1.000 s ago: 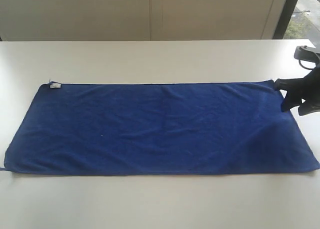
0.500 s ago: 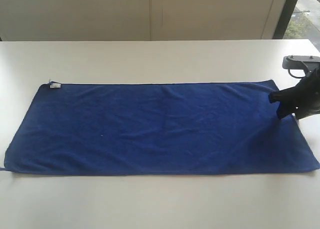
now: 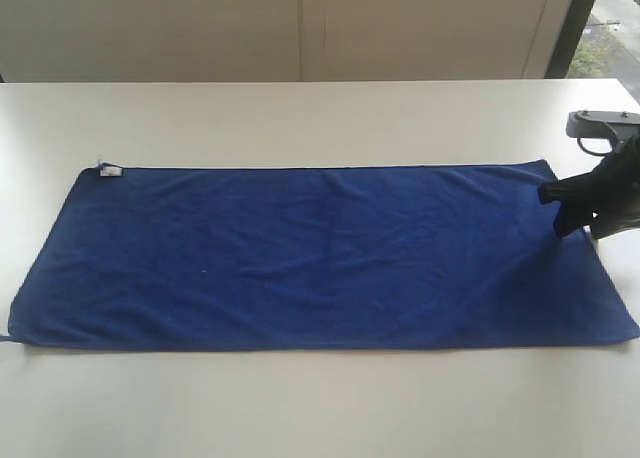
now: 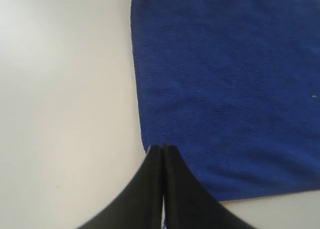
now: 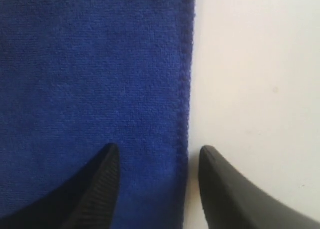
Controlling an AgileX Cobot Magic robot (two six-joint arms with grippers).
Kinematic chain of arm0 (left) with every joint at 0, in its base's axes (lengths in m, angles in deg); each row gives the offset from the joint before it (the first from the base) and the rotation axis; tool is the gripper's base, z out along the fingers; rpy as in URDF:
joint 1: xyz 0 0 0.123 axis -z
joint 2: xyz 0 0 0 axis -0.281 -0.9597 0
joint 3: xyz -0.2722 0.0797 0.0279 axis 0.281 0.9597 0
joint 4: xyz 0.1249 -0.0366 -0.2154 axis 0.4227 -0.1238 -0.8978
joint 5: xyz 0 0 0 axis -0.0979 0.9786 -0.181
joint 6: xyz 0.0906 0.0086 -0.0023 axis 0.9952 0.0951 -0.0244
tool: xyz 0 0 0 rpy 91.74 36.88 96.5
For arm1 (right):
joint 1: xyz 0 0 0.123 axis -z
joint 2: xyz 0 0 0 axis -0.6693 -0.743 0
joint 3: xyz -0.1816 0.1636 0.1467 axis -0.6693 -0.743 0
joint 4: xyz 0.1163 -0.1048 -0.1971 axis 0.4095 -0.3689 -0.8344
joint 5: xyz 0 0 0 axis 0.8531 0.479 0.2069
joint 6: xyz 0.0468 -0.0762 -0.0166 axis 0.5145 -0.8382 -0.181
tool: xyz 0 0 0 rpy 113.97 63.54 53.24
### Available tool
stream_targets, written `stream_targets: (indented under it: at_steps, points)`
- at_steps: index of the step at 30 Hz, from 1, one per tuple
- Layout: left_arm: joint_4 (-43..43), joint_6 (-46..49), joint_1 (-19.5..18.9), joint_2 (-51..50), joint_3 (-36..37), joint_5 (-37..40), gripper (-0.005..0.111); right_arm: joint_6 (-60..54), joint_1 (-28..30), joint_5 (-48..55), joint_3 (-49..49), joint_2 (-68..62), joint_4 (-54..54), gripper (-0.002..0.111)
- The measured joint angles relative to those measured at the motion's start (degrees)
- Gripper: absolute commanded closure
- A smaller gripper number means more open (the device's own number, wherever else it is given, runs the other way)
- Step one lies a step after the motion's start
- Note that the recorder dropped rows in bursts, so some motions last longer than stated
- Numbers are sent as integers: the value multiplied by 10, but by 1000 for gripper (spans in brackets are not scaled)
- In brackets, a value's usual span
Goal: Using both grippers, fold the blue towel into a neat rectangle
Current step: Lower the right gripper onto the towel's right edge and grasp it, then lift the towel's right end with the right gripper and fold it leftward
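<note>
The blue towel point(image 3: 320, 258) lies spread flat on the white table point(image 3: 320, 108). It stretches across nearly the whole width of the exterior view, with its long sides running left to right. A small white tag point(image 3: 109, 169) sits at its upper left corner, and a loose thread point(image 3: 6, 338) trails from the lower left corner. The cloth shows only shallow ripples and no fold.

The right gripper point(image 3: 552, 213) hangs at the right edge of the frame, over the towel's upper right end, close to the short hem. Its wrist view shows the jaws spread apart and holding nothing. One finger point(image 5: 100, 189) is above the cloth and the other finger point(image 5: 222, 194) above bare table, so the stitched hem runs between them.

The left gripper point(image 4: 163, 148) appears only in its own wrist view. Its two black fingers are pressed tightly together, with their tips meeting in front of the towel's edge near a corner. They do not touch the cloth.
</note>
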Motion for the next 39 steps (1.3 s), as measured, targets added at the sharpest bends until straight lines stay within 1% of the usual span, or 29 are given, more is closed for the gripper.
stream_targets:
  at_steps: [1,3,9,11,20,23,25,29,35,39]
  points:
    - [0,0,0,0,0,0,107,0,0,2,0,-3,4,62]
    - [0,0,0,0,0,0,107,0,0,4,2,-7,7,67]
    - [0,0,0,0,0,0,107,0,0,-6,5,-12,13,101]
    - [0,0,0,0,0,0,107,0,0,-7,6,-14,15,108]
    - [0,0,0,0,0,0,107,14,0,-7,6,-13,8,108]
    - [0,0,0,0,0,0,107,72,-1,-9,6,-5,-44,108]
    - [0,0,0,0,0,0,107,116,-2,-9,4,1,-101,108]
    - [0,0,0,0,0,0,107,162,-2,-3,1,6,-202,108]
    - [0,0,0,0,0,0,107,204,14,1,1,6,-274,108]
    - [0,0,0,0,0,0,107,210,36,15,13,6,-290,108]
